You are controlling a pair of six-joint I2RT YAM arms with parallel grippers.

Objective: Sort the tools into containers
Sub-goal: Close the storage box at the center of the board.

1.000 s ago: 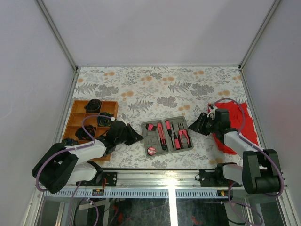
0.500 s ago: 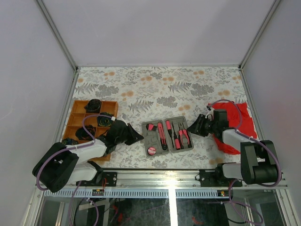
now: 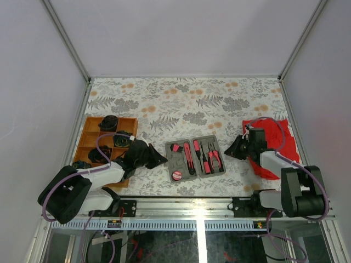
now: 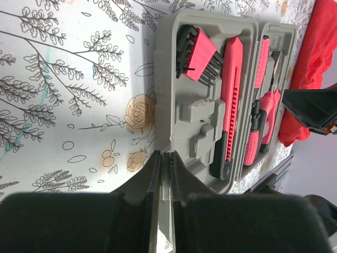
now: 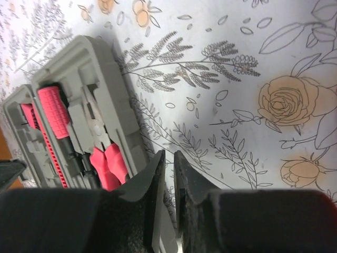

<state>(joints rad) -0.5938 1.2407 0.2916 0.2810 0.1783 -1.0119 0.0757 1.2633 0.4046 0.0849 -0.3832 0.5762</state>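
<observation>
- The grey case (image 3: 196,158) lies open and flat near the middle of the table's (image 3: 181,104) near edge, exactly where it lay a second ago.
- In its recesses sit the pink-handled pliers (image 3: 215,159) on the right half, the screwdrivers (image 3: 188,156) across the middle, and the pink disc (image 3: 176,175) at the near left corner. None of them has shifted.
- The wooden tray (image 3: 90,137) stands against the table's left edge with dark items in several compartments, too small to identify. It has not changed.
- The left gripper (image 3: 159,159) is clenched with only a hairline slit between its fingers and nothing in it. It sits just beside the case's left rim, in the same place as before.
- The right gripper (image 3: 230,150) has drawn back a little toward the red cloth (image 3: 277,139) at the right edge, and its fingers have closed from a clear gap to a narrow slit. It holds nothing visible. Its tips are at the case's right rim beside the pliers (image 5: 108,163); I cannot tell whether they touch.
</observation>
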